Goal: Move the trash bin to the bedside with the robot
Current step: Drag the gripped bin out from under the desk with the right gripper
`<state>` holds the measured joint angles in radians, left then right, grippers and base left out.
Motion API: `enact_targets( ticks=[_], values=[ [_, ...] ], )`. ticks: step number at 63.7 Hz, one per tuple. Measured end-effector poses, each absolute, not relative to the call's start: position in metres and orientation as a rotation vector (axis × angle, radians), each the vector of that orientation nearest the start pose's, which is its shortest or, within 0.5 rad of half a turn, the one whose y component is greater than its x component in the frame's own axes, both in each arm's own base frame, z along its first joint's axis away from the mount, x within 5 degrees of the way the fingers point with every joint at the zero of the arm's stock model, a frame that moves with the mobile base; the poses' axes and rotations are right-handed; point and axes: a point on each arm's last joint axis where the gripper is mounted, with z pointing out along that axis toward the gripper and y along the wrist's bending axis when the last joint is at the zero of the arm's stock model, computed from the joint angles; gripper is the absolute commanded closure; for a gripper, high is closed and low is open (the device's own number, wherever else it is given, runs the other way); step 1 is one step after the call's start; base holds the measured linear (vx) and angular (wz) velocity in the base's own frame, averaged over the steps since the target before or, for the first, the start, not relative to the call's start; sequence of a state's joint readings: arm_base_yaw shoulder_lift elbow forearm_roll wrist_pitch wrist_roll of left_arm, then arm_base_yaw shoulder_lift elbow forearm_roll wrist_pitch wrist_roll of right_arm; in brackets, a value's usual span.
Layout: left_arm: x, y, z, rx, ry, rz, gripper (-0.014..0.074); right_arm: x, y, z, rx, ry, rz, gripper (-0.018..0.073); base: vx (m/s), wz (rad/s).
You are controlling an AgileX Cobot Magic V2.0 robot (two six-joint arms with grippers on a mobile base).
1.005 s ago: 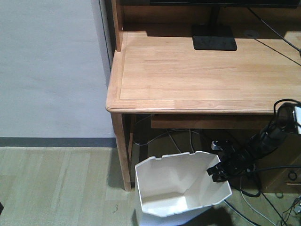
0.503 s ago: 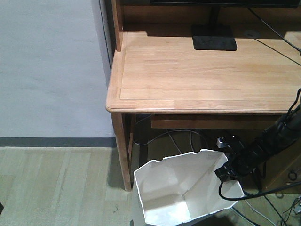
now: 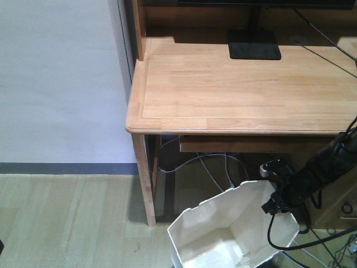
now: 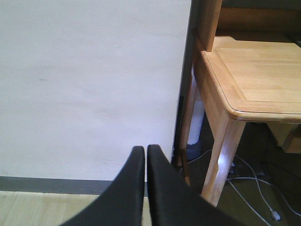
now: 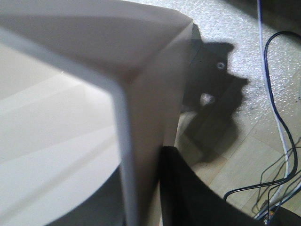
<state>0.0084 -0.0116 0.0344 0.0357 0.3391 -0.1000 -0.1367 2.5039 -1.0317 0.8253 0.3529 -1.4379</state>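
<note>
front view: trash bin (image 3: 223, 234) tilted, low beside the bench (image 3: 223, 84) leg; right hand (image 3: 273, 204) at its rim.
left wrist view: left hand (image 4: 145, 149) pressed together, holding nothing.
right wrist view: right hand pinching the bin wall, 1 finger outside.
step: judged gripped for carrying; bedside in no view.
next: hold the pinch, steer clear of cables (image 3: 227, 170).

The trash bin (image 3: 217, 237) sits before the desk (image 3: 234, 84), right of its leg (image 3: 144, 178); cables (image 3: 226, 170) lie behind it.
</note>
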Motion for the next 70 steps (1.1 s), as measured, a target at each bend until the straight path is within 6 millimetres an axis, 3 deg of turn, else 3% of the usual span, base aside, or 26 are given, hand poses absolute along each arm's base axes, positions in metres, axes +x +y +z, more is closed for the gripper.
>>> enact_targets(
  ticks=[70],
  values=[
    [0.0535,0.0015,0.1717,-0.077,1.844,-0.030,0.0603,0.3104,-0.0161,-0.0687,-0.749,2.986,0.481,0.0564,0.00,0.01]
  ],
)
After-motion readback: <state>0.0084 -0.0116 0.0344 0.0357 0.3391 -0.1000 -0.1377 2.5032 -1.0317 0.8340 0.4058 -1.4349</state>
